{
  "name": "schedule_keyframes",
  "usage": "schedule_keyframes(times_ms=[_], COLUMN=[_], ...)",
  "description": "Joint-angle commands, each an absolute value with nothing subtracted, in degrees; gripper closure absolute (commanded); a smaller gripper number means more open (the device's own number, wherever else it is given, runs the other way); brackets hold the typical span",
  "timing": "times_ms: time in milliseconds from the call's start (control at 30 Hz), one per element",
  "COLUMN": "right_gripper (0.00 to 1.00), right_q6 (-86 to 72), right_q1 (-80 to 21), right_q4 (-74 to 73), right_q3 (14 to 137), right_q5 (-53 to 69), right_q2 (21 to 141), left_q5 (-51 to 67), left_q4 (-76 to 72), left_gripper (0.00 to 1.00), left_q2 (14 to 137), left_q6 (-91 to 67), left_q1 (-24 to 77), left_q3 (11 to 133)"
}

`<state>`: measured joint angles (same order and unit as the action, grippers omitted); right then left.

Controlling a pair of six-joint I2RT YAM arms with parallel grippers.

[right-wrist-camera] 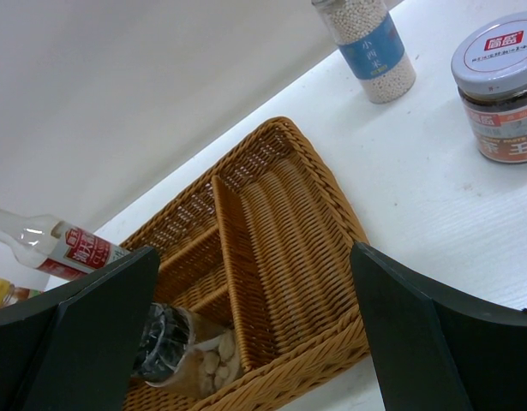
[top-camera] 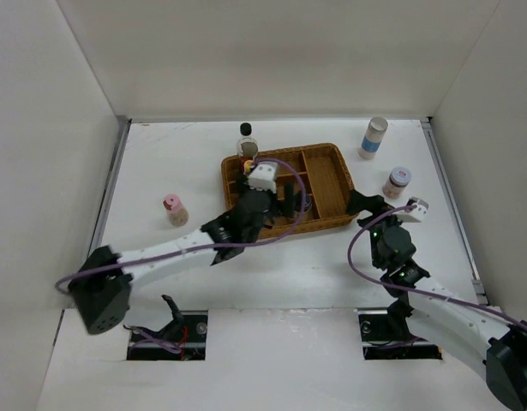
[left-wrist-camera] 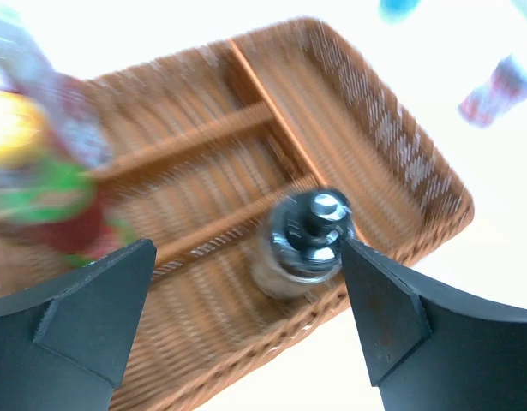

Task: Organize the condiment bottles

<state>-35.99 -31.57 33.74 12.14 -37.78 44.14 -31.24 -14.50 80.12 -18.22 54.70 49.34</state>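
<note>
Left gripper (left-wrist-camera: 246,257) wide open, empty; dark shaker (left-wrist-camera: 302,244) stands between its fingers, nearer the right one. Likely light, rigid, slippery: grip body below cap.

Within wicker tray (left-wrist-camera: 366,145), seemingly, dark shaker (left-wrist-camera: 304,244)

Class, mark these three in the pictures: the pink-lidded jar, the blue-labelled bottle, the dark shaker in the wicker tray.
pink-lidded jar (top-camera: 173,211), top external view, on the body below the lid.
blue-labelled bottle (right-wrist-camera: 372,47), right wrist view, on the blue label.
dark shaker (left-wrist-camera: 303,244), left wrist view, on its shiny top.
</note>
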Motion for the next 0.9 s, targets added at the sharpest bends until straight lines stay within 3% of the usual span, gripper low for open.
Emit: schedule_keyframes(times_ms=[0,133,333,467,867], right_gripper=[0.00,0.00,0.00,0.00,0.00], right_q6=[-36.04,-34.98,-32.17,-31.46,-32.96], right_q1=[-32.56,-35.02,-38.71,-39.24,-38.54], right_q4=[35.16,35.33,40.33,42.80,42.54], right_q3=[11.87,11.95,10.02,9.84,11.69], right_q5=[-39.11,-39.46,-40.61,-40.34,-36.74], right_q2=[42.37,39.82,36.56,38.75,45.35], left_q5=[-40.67,-48.94,-49.75,-47.55,-40.35], left_q4=[-16.09,-7.50,3.59,3.61,-6.85], left_gripper=[0.08,0.07,0.08,0.18,0.22], left_q2=[67.45,56.89,49.57,52.46,65.12], left_q6=[-19.60,-22.23,-26.72,-26.72,-27.07], left_q1=[52.69,47.87,35.83,30.64,16.66], left_q3=[43.53,37.89,35.33,35.25,33.13])
